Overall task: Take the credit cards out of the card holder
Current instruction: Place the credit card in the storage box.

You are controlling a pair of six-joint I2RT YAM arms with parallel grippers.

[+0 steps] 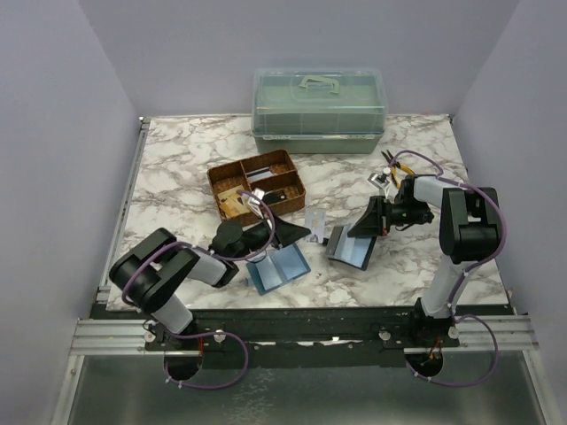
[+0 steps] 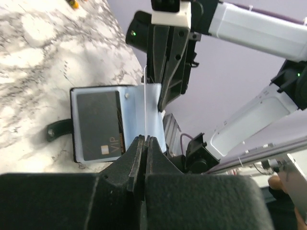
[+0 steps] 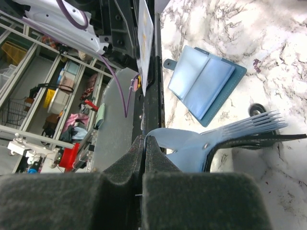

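The black card holder (image 1: 350, 251) is held open above the marble table, blue-grey inside up. In the left wrist view the card holder (image 2: 134, 108) holds a black VIP card (image 2: 98, 124), and its snap tab (image 2: 55, 130) sticks out above the table. My right gripper (image 1: 368, 221) is shut on a blue-grey inner flap (image 3: 192, 146) of the holder and lifts it; the jaws (image 3: 145, 138) pinch its edge. My left gripper (image 1: 299, 230) is shut on a pale card (image 1: 316, 221), held flat just left of the holder. This card is edge-on in the left wrist view (image 2: 145, 96) and also shows in the right wrist view (image 3: 145, 38).
A light-blue flat folder (image 1: 277, 267) lies open under my left arm, also in the right wrist view (image 3: 204, 84). A brown divided basket (image 1: 257, 183) stands behind it. A green lidded box (image 1: 319, 111) stands at the back. Yellow-handled pliers (image 1: 394, 164) lie at the back right.
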